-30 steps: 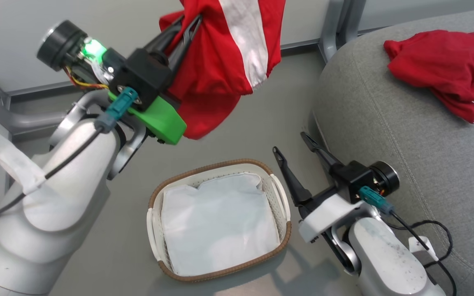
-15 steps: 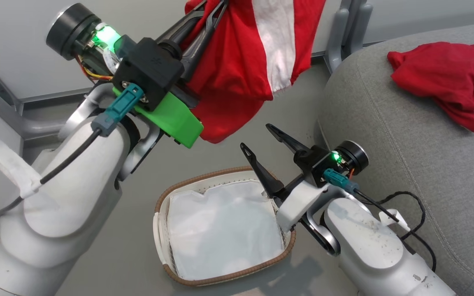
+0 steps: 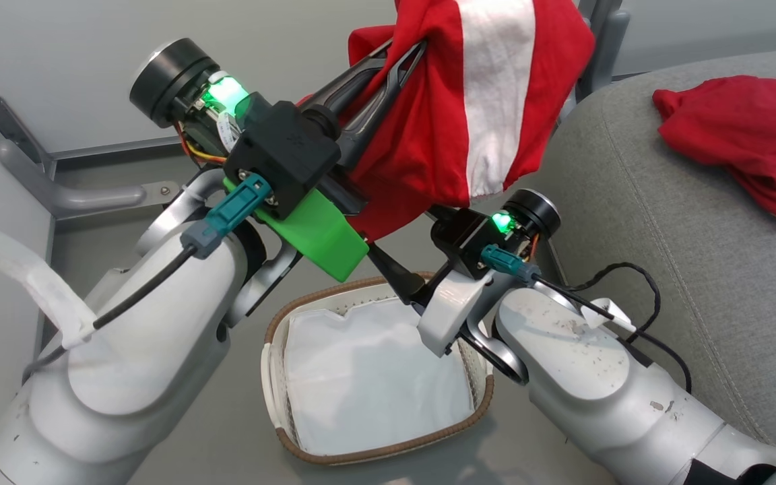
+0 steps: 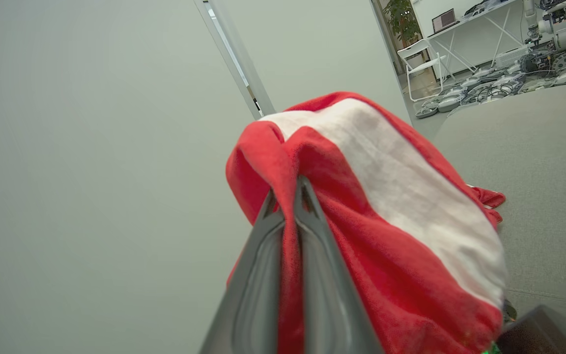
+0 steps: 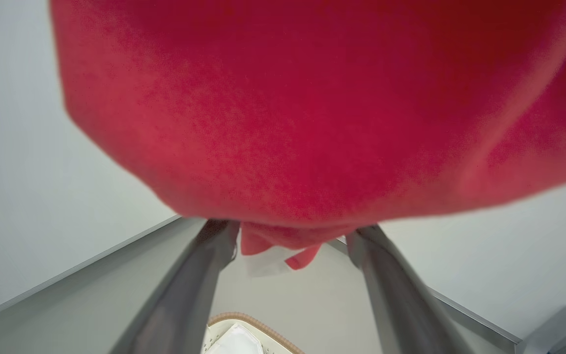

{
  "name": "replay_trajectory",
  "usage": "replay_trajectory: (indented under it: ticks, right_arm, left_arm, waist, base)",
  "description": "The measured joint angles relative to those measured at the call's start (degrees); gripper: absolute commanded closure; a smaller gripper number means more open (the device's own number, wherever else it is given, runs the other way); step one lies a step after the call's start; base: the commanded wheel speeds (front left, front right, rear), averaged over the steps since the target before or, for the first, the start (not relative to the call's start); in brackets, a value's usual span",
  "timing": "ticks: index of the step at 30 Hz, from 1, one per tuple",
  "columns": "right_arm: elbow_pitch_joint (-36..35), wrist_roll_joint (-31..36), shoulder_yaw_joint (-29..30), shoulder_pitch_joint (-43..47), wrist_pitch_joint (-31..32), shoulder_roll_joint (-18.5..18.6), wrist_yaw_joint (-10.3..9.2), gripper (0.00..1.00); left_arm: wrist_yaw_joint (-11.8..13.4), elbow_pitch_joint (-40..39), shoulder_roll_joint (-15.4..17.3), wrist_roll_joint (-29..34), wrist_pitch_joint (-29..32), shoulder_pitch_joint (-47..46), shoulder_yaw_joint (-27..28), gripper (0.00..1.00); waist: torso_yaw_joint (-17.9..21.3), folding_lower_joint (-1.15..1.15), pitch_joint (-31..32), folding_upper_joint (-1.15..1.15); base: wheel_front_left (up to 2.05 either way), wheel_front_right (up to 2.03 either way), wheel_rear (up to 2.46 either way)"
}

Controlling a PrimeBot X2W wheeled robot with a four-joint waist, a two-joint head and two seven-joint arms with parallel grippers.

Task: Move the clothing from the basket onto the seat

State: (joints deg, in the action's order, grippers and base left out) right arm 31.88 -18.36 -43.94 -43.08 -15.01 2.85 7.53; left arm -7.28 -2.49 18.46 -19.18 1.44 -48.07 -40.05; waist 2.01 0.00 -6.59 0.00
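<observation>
Bright red soft sports garment (image 3: 496, 101) w/ a broad white stripe hangs bunched at upper centre of the head view, up-frame of the basket and left of the seat. The stripe, and so its long axis, runs top-to-bottom of frame. At its top left the left gripper (image 3: 405, 50) has both dark fingers pressed together, pinching a fold. The left wrist view shows cloth squeezed betw. them. Directly under the drooping hem the right gripper (image 5: 290, 235) points up, fingers spread wide. A small red tail dangles betw. them, ungripped.

Large grey woven upholstered seat (image 3: 664, 222) fills the right side, w/ a second red garment (image 3: 745, 135) crumpled at upper right. Likely next move: right gripper closes on the hem, left lets go.

Small cream perforated plastic basket (image 3: 374, 455) w/ brown woven rim, lower centre, holds a plain white sheet (image 3: 374, 377).
</observation>
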Motion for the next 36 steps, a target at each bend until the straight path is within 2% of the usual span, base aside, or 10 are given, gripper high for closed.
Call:
replay_trajectory:
  ticks: [2,3,6,15,16,18,19,20,21,36]
  right_arm:
    - [-0.74,-0.35,-1.34,-0.94,0.00,-0.12,0.00,0.05]
    - [-1.00,-0.35,-1.66,-1.20,0.00,-0.12,0.00,0.51]
    - [-1.10,-0.20,-2.35,-1.41,0.00,-0.07,0.00,1.00]
    - [-3.52,2.02,-0.38,-0.79,0.01,-0.08,0.00,1.00]
    - [-4.00,2.45,0.09,-0.53,0.00,-0.07,0.00,1.00]
    - [-5.00,3.13,1.03,0.12,0.01,-0.07,0.00,1.00]
    - [-5.56,3.52,1.54,0.44,0.01,-0.07,0.00,1.00]
    - [-6.17,3.85,2.21,0.75,0.01,-0.07,0.00,1.00]
    - [-6.73,4.03,2.72,1.03,0.00,-0.07,0.00,1.00]
    - [-12.69,8.20,11.25,5.15,0.01,0.25,0.00,1.00]
  left_arm:
    - [0.23,0.08,-0.01,-0.76,0.02,0.48,0.16,1.00]
    - [0.27,0.22,0.05,-0.97,0.02,0.62,0.26,1.00]
    - [0.82,0.87,0.52,-1.53,-0.08,1.25,1.00,1.00]
    - [2.42,4.35,2.97,-4.61,-1.57,4.74,4.12,1.00]
    - [2.61,4.90,3.28,-4.87,-1.93,5.25,4.44,0.93]
    - [2.92,6.11,3.75,-5.43,-2.55,6.32,4.89,0.56]
    - [3.20,6.78,3.92,-5.60,-2.75,6.97,5.06,0.45]
    - [3.28,7.39,4.03,-5.84,-3.25,7.60,5.28,0.14]
    - [3.44,7.94,4.08,-6.05,-3.59,8.05,5.48,0.00]
    - [6.12,14.69,1.26,-9.11,-10.35,19.09,4.50,0.00]
  waist:
    - [-0.13,0.00,-0.14,0.00]
    - [-0.17,0.00,-0.23,0.00]
    - [-0.18,0.00,-0.51,0.00]
    - [0.48,0.00,-1.72,0.00]
    - [0.60,0.00,-1.83,0.00]
    - [0.81,0.00,-1.99,0.00]
    - [0.93,0.00,-2.07,0.00]
    - [1.04,0.00,-2.12,0.00]
    - [1.13,0.00,-2.16,0.00]
    - [1.98,0.00,-2.42,0.00]
  base:
    - [0.00,0.00,0.00]
    - [0.00,0.00,0.00]
    - [0.00,0.00,0.00]
    - [0.00,0.00,0.00]
    - [0.00,0.00,0.00]
    - [0.00,0.00,0.00]
    - [0.00,0.00,0.00]
    - [0.00,0.00,0.00]
    - [0.00,0.00,0.00]
    - [0.00,0.00,0.00]
